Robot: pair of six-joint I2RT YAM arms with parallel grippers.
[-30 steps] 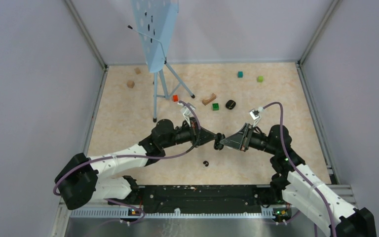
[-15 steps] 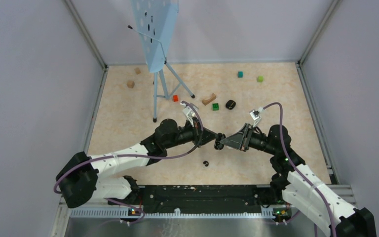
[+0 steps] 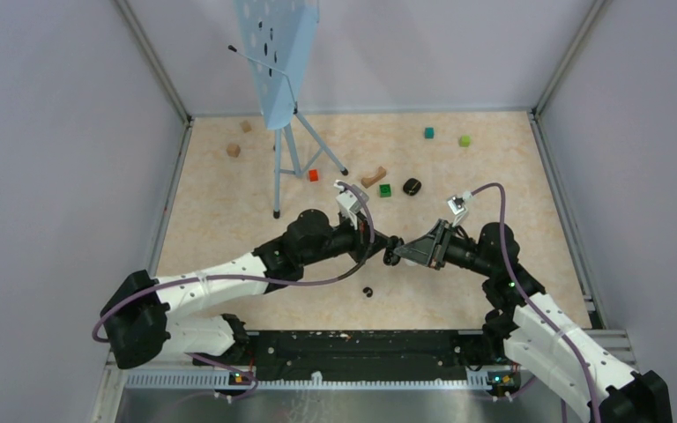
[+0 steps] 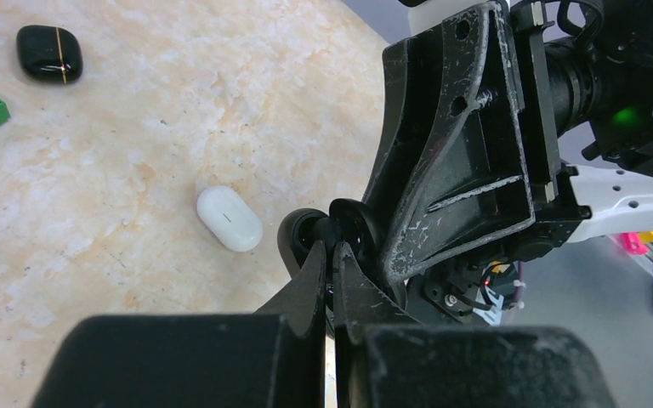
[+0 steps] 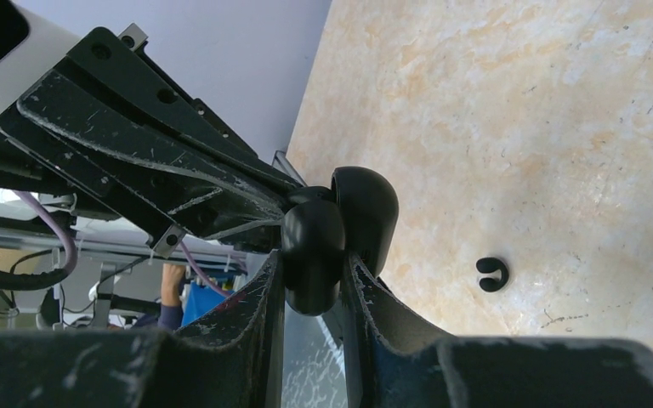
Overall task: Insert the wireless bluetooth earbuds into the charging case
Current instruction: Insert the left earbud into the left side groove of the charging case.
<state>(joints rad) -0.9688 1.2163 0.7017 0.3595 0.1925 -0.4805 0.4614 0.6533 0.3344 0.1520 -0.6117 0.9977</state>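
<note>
**Black case held tight, now a soft push**

Closest to me, a little black curled bit lies on the tabletop. It may be a bud, but I cannot tell. Above it, my right hand is clamped on the black charging case, with the lid open. My left hand has its fingers pressed together, and the tips touch the case mouth. Any earbud there is hidden from me. I think I should hold the case steady, line my tips up straight and press slowly, so nothing pops out. Farther off sits a white rounded piece.
</note>
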